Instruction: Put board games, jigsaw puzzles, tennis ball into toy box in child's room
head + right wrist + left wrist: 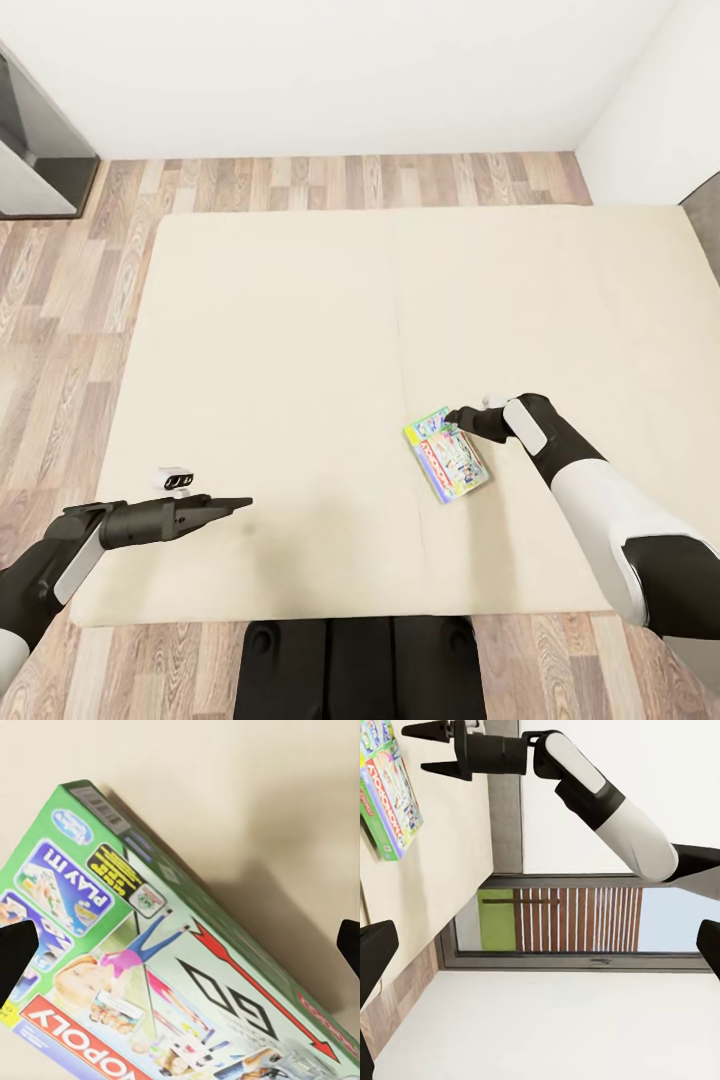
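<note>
A green-bordered Monopoly box [447,454] – "PLAY IT!" is printed on it – is seen lower right on the beige mattress [300,350], under the spread-open, empty right gripper [458,417]; the left gripper [240,503] – spread and empty.

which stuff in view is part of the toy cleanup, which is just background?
Job:
- board game, green-bordered, lying on the bed
- bed, its mattress carrying the game
- right gripper, open, at the game's edge
- left gripper, over the mattress

Background:
- wood-plank floor
- window
- dark cabinet
</note>
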`<state>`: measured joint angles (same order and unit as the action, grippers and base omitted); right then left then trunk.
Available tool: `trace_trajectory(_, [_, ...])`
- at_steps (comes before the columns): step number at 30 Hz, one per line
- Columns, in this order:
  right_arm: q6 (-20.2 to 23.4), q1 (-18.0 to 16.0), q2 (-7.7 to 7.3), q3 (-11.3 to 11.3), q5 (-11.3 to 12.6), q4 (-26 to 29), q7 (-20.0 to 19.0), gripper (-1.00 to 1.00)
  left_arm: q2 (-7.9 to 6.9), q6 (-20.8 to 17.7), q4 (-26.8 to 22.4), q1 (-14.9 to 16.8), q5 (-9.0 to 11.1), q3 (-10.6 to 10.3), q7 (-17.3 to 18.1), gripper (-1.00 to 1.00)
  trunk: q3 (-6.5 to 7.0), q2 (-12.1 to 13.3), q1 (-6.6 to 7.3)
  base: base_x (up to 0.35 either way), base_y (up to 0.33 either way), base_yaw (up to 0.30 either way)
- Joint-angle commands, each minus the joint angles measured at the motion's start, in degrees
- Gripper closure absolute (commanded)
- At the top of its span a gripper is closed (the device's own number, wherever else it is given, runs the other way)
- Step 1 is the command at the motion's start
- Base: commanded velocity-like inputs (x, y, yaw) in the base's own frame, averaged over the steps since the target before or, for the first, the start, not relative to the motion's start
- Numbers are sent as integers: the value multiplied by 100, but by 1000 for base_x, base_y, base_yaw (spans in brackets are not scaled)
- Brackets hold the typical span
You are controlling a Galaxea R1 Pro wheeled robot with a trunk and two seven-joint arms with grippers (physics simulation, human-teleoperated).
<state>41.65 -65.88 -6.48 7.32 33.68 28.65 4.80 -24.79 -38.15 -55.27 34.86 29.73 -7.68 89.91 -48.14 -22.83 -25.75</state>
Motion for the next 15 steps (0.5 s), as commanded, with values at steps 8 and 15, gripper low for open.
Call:
trace_trajectory(8, [18,-5,-9,49,60,9,48,-100,-8,-61,0,3,33,-24,9,-100,-35,-9,-3,0,0,0])
trace_trajectory(15, [22,-6,-11,50,60,9,38,-100,-8,-61,2,3,33,-24,9,-100,-60,-9,-3,0,0,0])
